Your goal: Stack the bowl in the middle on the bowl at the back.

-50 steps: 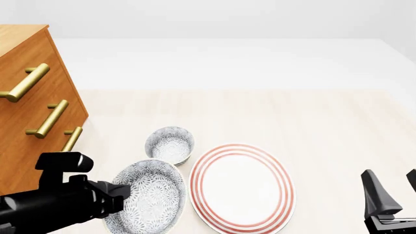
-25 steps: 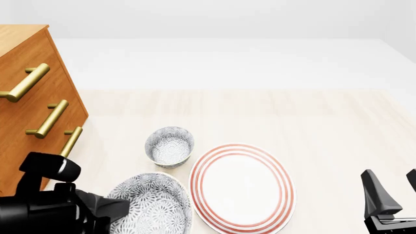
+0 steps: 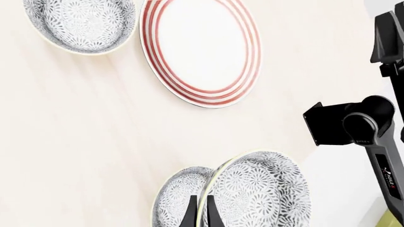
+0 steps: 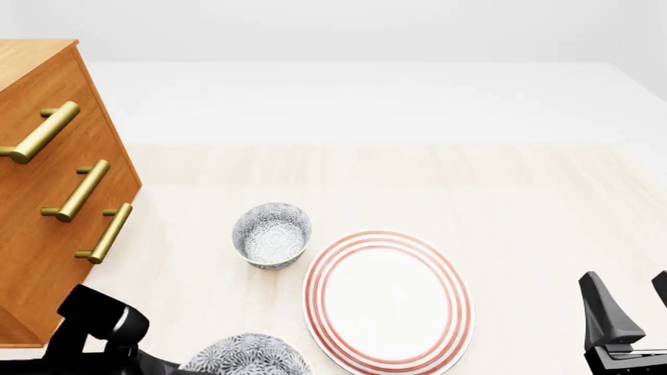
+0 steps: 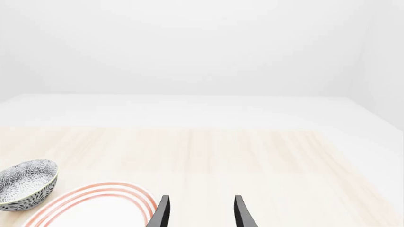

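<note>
Left gripper (image 3: 199, 213) fingers pinching rim of bowl in the middle (image 3: 262, 191), lifted off bench (image 4: 521, 195), at near left edge of front view. Its shadow on bench below. Bowl at the back (image 4: 272, 233) upright beside plate (image 4: 388, 297), well apart from held bowl. Right gripper (image 5: 198, 213) fingers spread, idle. Pick done; carry over and stacking left.

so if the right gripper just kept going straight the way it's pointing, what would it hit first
Probably nothing: ahead of the right gripper, whose jaws stand open, only bare table shows, out to its far edge. The red-ringed plate and the bowl at the back lie off that line, though depth is uncertain.
</note>
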